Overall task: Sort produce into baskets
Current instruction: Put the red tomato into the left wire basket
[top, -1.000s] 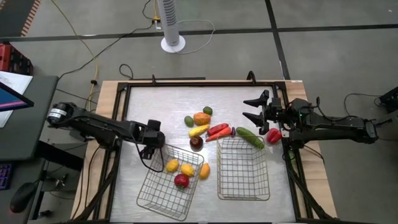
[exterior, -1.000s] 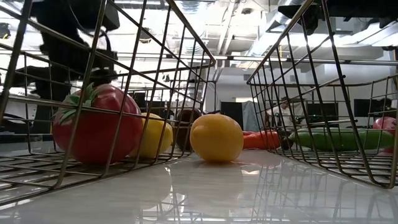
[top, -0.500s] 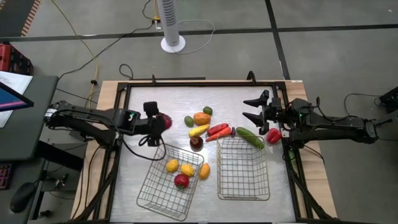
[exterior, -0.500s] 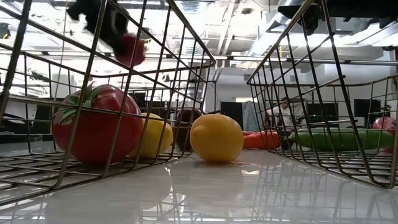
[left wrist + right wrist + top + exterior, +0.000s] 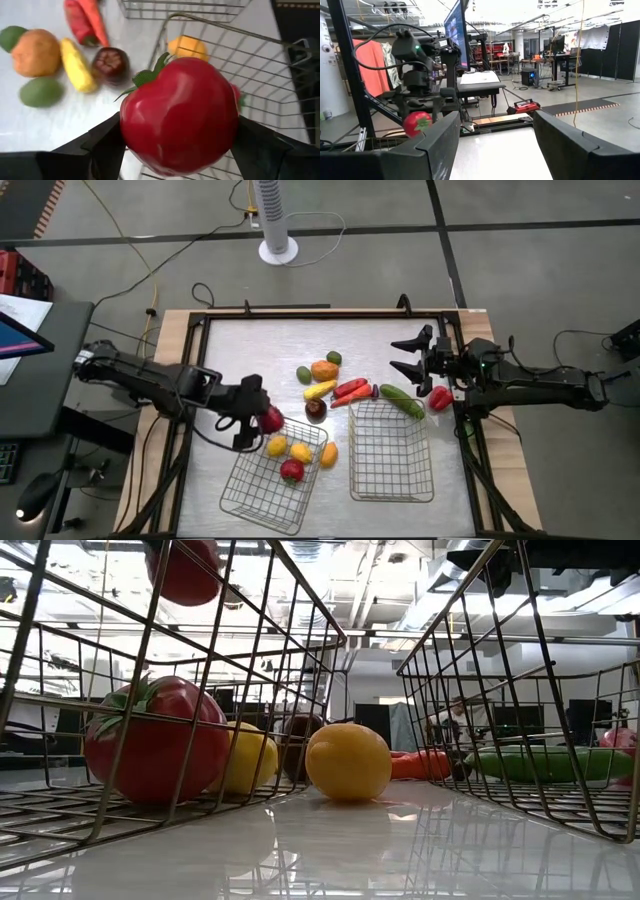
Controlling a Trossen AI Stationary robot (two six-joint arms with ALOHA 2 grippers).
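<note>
My left gripper (image 5: 262, 418) is shut on a red tomato (image 5: 177, 115) with a green leafy top, up in the air over the far corner of the left basket (image 5: 262, 498). That wire basket holds two yellow pieces (image 5: 288, 449) and another red one (image 5: 291, 471). The right basket (image 5: 390, 480) stands beside it. Loose produce lies on the table beyond the baskets: an orange piece (image 5: 323, 370), a yellow one (image 5: 320, 390), red chilies (image 5: 350, 390), a maroon piece (image 5: 316, 408) and a cucumber (image 5: 401, 400). At the far right my right gripper (image 5: 408, 354) is open, above the table. My left gripper pinches the red tomato by two opposite sides (image 5: 131, 125) between its two fingers (image 5: 102, 142). The fingers slant down from the table's left. The tomato is lifted clear above the basket's rim, its leafy top (image 5: 147, 76) turned away from the wrist.
A yellow-orange piece (image 5: 328, 454) lies between the two baskets. A red piece (image 5: 439, 398) sits beside the right arm, near the table's right rail. A green piece (image 5: 333, 358) lies by the orange one. Bare tabletop (image 5: 250, 345) spreads at the far left.
My left gripper has risen with the red tomato from low at the left basket's far corner. It swung toward the far edge, then back toward the near edge, rolling as it went. The tomato now hangs high over the basket's far corner.
</note>
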